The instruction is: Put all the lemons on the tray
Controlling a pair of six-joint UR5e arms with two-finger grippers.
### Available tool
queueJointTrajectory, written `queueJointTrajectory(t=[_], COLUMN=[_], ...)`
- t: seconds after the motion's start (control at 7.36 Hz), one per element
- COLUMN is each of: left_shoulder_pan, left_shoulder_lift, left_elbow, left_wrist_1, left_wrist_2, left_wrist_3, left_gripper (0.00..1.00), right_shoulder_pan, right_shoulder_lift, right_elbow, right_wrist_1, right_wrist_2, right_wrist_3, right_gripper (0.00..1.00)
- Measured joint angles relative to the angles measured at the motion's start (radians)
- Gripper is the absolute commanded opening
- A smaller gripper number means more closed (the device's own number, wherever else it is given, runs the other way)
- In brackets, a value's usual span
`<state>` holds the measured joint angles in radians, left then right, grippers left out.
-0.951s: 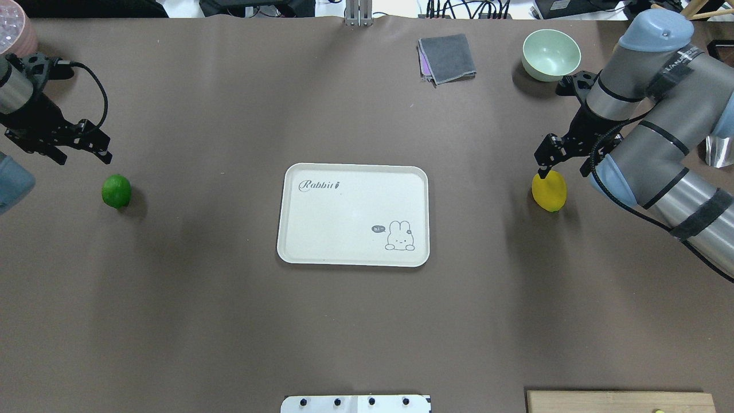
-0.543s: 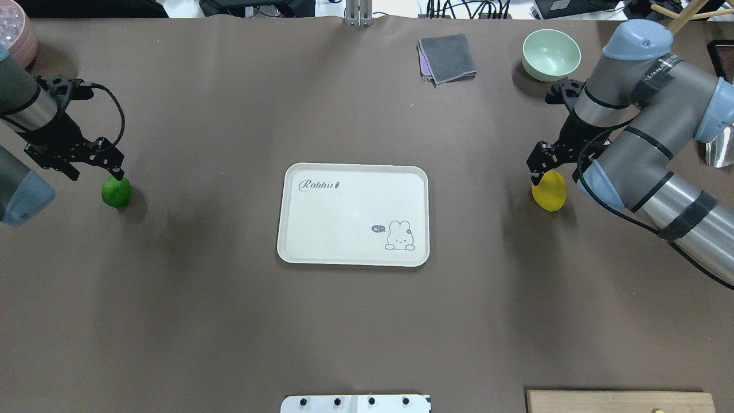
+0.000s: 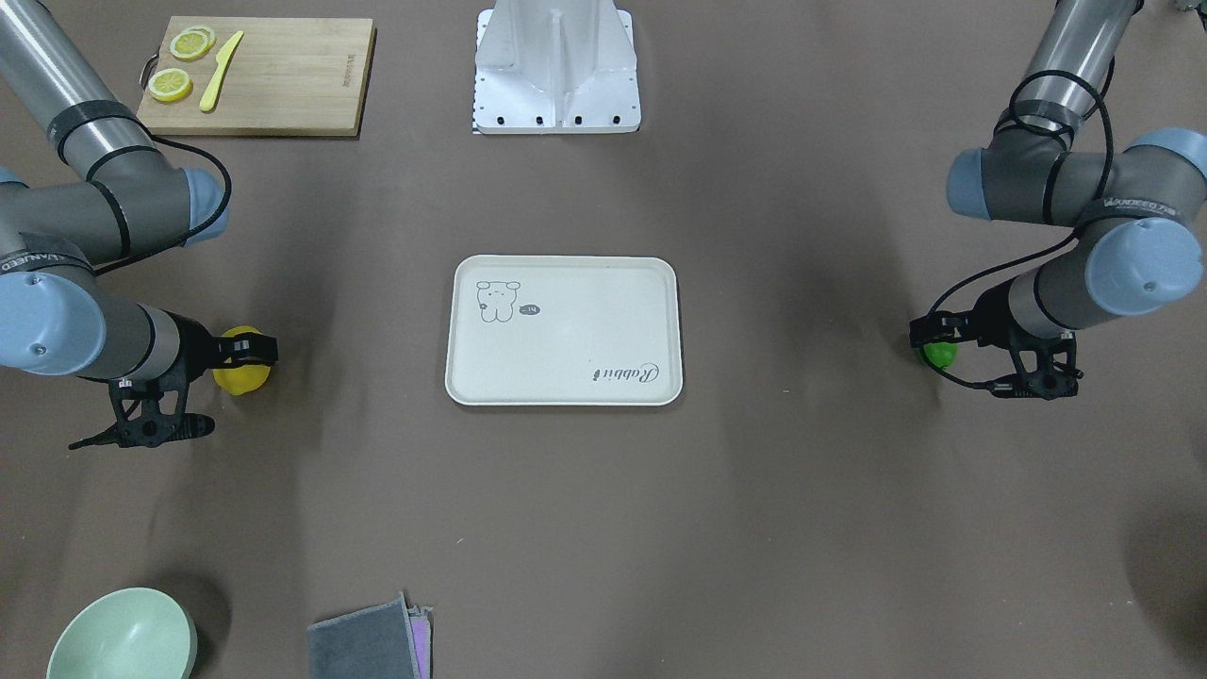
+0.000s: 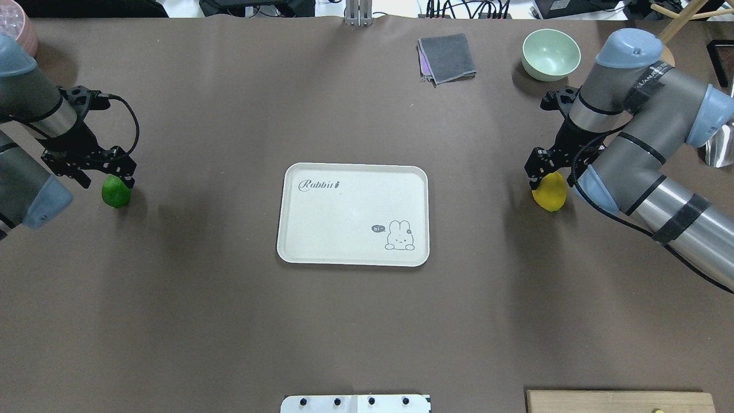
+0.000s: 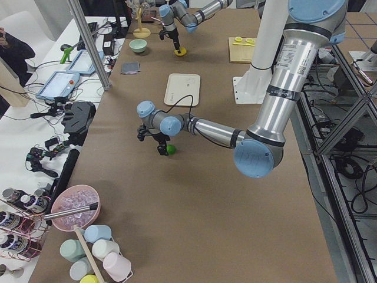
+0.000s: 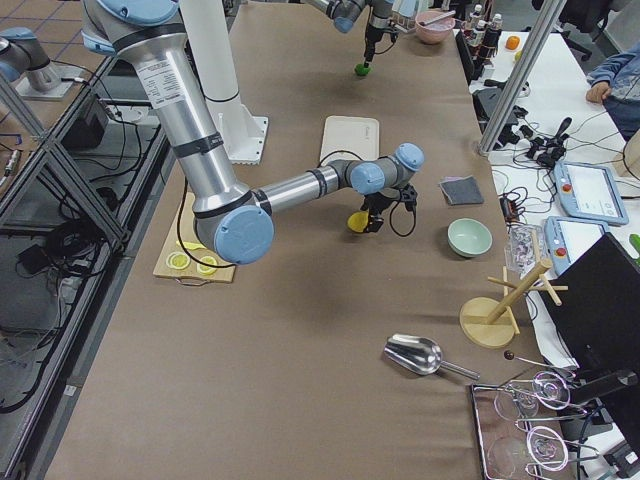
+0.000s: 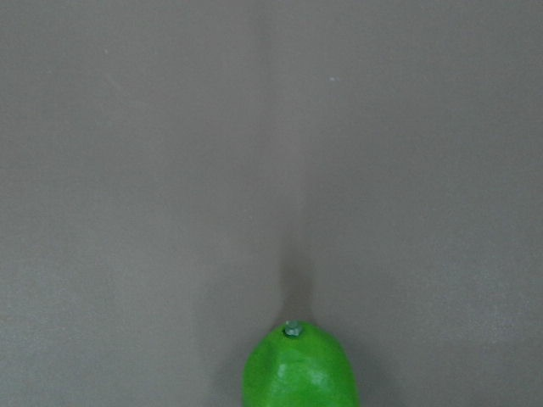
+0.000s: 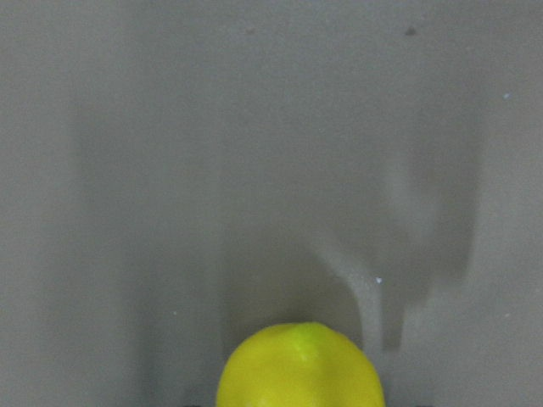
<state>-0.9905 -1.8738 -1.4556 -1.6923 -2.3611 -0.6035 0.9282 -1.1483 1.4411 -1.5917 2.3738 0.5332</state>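
The cream tray [image 4: 344, 221] with "Rabbit" script lies mid-table and holds nothing; it also shows in the front-facing view [image 3: 566, 335]. The green lemon [image 4: 117, 194] lies on the table to its left. My left gripper [image 4: 109, 179] is open and low over it, with a finger on either side. The yellow lemon [image 4: 549, 194] lies to the tray's right. My right gripper [image 4: 553, 179] is open and straddles it, with one finger hidden by the arm. The green lemon [image 7: 299, 369] and the yellow lemon [image 8: 299, 369] each sit at the bottom edge of a wrist view, where no fingers show.
A pale green bowl [image 4: 551, 53] and a folded grey cloth [image 4: 447, 57] sit at the far right. A wooden cutting board [image 3: 283, 85] with lemon slices and a yellow knife lies near the robot's base plate [image 4: 355, 403]. A pink bowl [image 4: 23, 31] is at the far left.
The left gripper moved right and down until it straddled the green lemon. The right gripper shifted slightly left and lower around the yellow lemon. Neither lemon moved.
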Motion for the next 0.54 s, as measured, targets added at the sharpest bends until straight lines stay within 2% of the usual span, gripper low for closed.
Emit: queueJointTrajectory(t=[0.14, 0.27, 0.41, 0.54], left_shoulder_pan=[0.012, 0.019, 0.021, 0.022], left_shoulder_lift=[-0.002, -0.005, -0.008, -0.012], left_elbow=[0.021, 0.037, 0.043, 0.046], left_wrist_1=[-0.005, -0.012, -0.015, -0.015], left_wrist_2=[-0.001, -0.001, -0.003, -0.017], left_wrist_3=[0.002, 0.003, 0.003, 0.003], left_gripper=[0.97, 0.75, 0.42, 0.00], right_shoulder_pan=[-0.002, -0.003, -0.003, 0.001], right_shoulder_lift=[0.000, 0.000, 0.003, 0.012], right_elbow=[-0.001, -0.002, -0.002, 0.001], right_wrist_1=[0.000, 0.000, 0.000, 0.000], right_wrist_2=[0.002, 0.005, 0.009, 0.021], right_wrist_3=[0.001, 0.004, 0.007, 0.013], right_gripper=[0.34, 0.34, 0.35, 0.35])
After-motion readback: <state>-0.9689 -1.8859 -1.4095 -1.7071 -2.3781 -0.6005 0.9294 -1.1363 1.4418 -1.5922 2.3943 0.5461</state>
